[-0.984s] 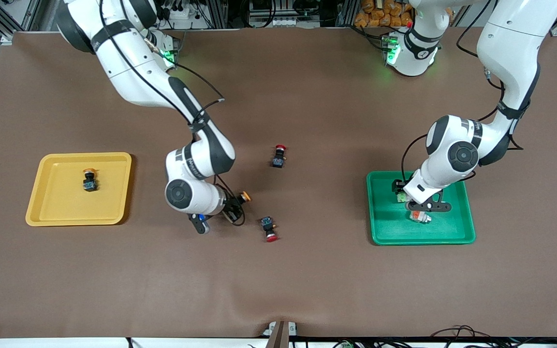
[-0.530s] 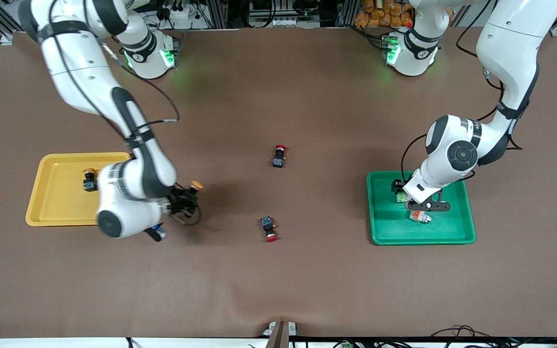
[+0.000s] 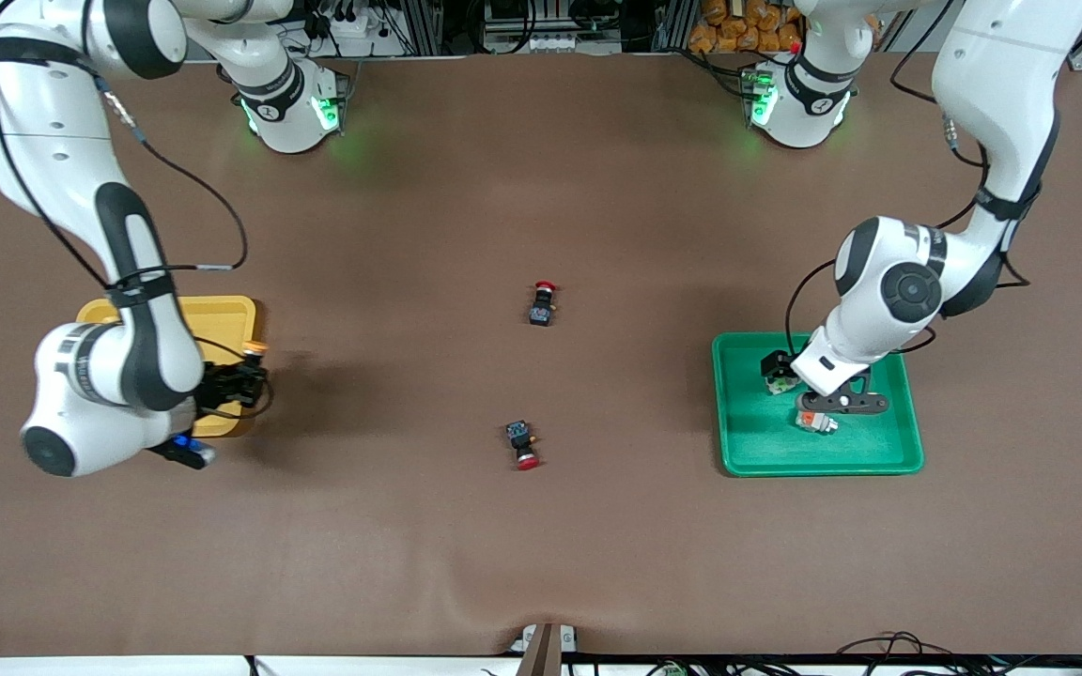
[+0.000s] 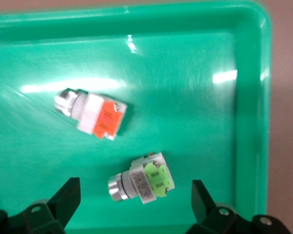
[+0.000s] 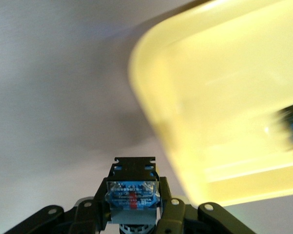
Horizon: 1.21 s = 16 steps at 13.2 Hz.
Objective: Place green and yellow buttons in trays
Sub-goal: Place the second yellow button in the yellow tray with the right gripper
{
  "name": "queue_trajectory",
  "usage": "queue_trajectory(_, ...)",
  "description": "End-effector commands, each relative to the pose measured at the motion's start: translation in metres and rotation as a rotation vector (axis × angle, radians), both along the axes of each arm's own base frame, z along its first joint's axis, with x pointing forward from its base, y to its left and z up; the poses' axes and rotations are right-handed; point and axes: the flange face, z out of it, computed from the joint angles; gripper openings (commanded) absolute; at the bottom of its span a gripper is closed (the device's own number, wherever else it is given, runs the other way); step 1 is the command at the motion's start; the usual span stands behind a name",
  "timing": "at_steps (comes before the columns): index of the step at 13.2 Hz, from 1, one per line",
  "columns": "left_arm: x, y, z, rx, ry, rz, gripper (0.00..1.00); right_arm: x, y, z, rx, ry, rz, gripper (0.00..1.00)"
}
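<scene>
A: Trays look like glossy plastic with rounded corners, green tray (image 3: 898, 441) toward the left arm's end, yellow tray (image 3: 231, 314) at the other, on a matte brown bench (image 3: 541, 545).

B: Yep. Left gripper (image 4: 136, 207) hangs wide open over a green-block button (image 4: 141, 183) beside an orange-block button (image 4: 93, 114); right gripper (image 5: 132, 214) pinches a black boxy button (image 5: 132, 192) over the yellow tray's corner.

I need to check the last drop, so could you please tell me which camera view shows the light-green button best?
The left wrist view: the light-green button lies on its side in the green tray, between the open left gripper's fingers. The front view shows only a sliver beside the arm; the right wrist view shows nothing of it.
</scene>
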Motion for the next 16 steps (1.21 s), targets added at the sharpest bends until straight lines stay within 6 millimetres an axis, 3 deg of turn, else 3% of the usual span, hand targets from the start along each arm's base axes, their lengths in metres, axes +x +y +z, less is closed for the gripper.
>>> queue_trajectory(1,-0.001,-0.002,0.067,0.052,-0.012,-0.007,1.0,0.001,-0.03,0.011,0.05,-0.035,0.092,0.06)
queue_trajectory(2,0.004,-0.001,0.087,0.069,-0.001,-0.005,1.0,0.005,-0.04,0.015,0.068,-0.055,0.112,0.23)
queue_trajectory(3,0.009,-0.001,0.107,0.083,0.012,-0.003,1.0,0.005,-0.05,0.015,0.082,-0.066,0.126,0.99)
queue_trajectory(7,0.028,-0.009,0.184,0.108,0.027,0.009,1.0,0.001,-0.032,0.013,0.1,-0.028,0.151,1.0)
queue_trajectory(9,0.033,-0.008,0.225,0.117,0.034,0.022,1.0,-0.001,-0.01,0.023,0.12,0.006,0.178,1.0)
queue_trajectory(10,0.035,-0.006,0.241,0.12,0.036,0.027,1.0,0.008,0.007,0.035,0.11,-0.018,0.206,1.0)
queue_trajectory(11,0.036,-0.005,0.261,0.12,0.027,0.035,1.0,0.024,0.018,0.06,0.102,-0.079,0.225,1.0)
queue_trajectory(14,0.038,-0.009,0.311,0.104,-0.019,0.044,1.0,0.053,0.024,0.114,0.115,-0.227,0.226,1.0)
queue_trajectory(16,0.033,-0.012,0.338,0.042,-0.035,0.058,1.0,0.067,0.026,0.135,0.105,-0.312,0.234,1.0)
